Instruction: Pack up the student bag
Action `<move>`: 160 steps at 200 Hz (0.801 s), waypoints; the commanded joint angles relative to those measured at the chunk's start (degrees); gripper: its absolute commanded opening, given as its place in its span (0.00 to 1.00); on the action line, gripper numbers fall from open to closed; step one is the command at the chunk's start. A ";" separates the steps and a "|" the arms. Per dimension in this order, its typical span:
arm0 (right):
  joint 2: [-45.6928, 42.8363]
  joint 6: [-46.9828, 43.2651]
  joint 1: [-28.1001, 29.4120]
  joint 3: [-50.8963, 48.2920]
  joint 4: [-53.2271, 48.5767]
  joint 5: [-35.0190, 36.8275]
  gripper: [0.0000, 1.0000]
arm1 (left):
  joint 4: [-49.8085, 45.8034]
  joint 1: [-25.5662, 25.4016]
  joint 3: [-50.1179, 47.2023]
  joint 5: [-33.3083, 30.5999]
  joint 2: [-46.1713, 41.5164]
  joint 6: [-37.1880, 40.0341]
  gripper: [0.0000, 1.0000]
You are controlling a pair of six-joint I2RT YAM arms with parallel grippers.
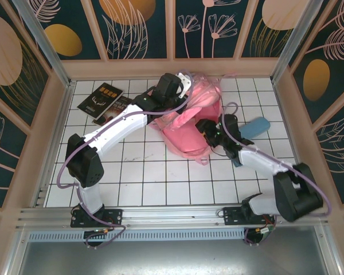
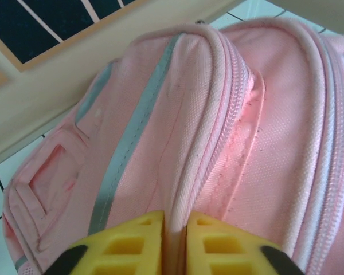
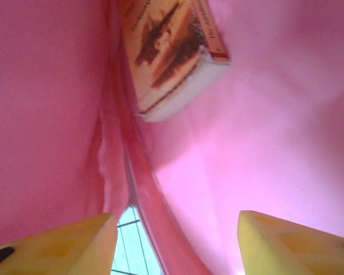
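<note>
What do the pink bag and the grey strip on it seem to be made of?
The student bag: matte woven fabric, probably nylon or polyester; a fine weave grain, stitched piping and a zip show. The strip: smooth grey band sewn on, perhaps reflective tape, though nothing glints here.

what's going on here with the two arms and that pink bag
The left gripper pinches a piped seam of the student bag, apparently to keep it open. The right gripper is inside the bag with its jaws open. A book lies ahead of it against the pink lining, not held. Dark books and a blue pencil case lie outside on the table.
</note>
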 commanded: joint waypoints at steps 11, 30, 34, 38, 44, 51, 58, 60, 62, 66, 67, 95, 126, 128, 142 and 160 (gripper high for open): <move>-10.39 -6.26 -0.96 0.28 -15.64 12.27 0.63 | 0.09 0.95 -2.19 -0.03 -2.63 -7.12 0.35; -13.55 -7.52 -2.40 2.78 -25.53 20.35 0.65 | 0.17 2.67 -5.86 0.33 -3.56 -11.51 0.47; -13.84 -7.55 -2.79 3.53 -27.46 21.84 0.65 | 0.16 3.15 -6.51 0.30 -3.82 -12.41 0.51; -14.25 -7.78 -3.07 4.14 -29.13 23.21 0.66 | 0.16 3.68 -7.32 0.23 -4.01 -13.20 0.54; -14.84 -8.28 -3.34 4.95 -31.00 24.58 0.68 | 0.09 4.58 -8.36 0.03 -4.39 -14.35 0.58; -15.44 -9.00 -3.42 5.93 -32.23 26.04 0.69 | 0.07 5.97 -9.50 -0.66 -4.99 -15.88 0.65; -15.91 -9.71 -3.44 6.70 -32.99 26.87 0.71 | 0.07 7.43 -10.68 -1.48 -5.48 -17.17 0.71; -16.00 -9.94 -3.41 6.95 -33.01 26.97 0.71 | 0.07 7.80 -11.16 -1.75 -5.55 -17.51 0.72; -16.12 -10.23 -3.40 7.10 -33.02 26.95 0.72 | 0.09 8.15 -11.47 -2.02 -5.68 -17.79 0.74; -16.20 -10.72 -3.46 7.49 -32.85 26.76 0.73 | 0.07 9.16 -12.22 -2.84 -5.77 -18.36 0.77; -16.25 -10.85 -3.43 7.58 -32.76 26.68 0.73 | 0.07 9.38 -12.41 -2.99 -5.82 -18.53 0.78; -14.20 -14.55 -3.32 9.84 -29.29 20.12 0.82 | 0.89 18.00 -16.82 -4.92 -4.95 -22.33 0.89; -10.12 -15.49 -1.75 11.00 -24.28 14.38 0.86 | 3.58 27.73 -19.88 -1.60 -1.34 -24.89 0.90; -9.90 -15.47 -1.58 11.05 -24.20 14.38 0.86 | 3.76 28.19 -19.96 -1.26 -1.07 -24.98 0.90; -8.26 -15.42 -0.59 12.02 -23.59 12.75 0.86 | 4.46 30.92 -19.77 0.45 1.20 -25.55 0.91; -6.71 -15.05 0.57 12.86 -22.87 12.14 0.86 | 4.47 33.09 -18.82 2.02 4.52 -25.81 0.90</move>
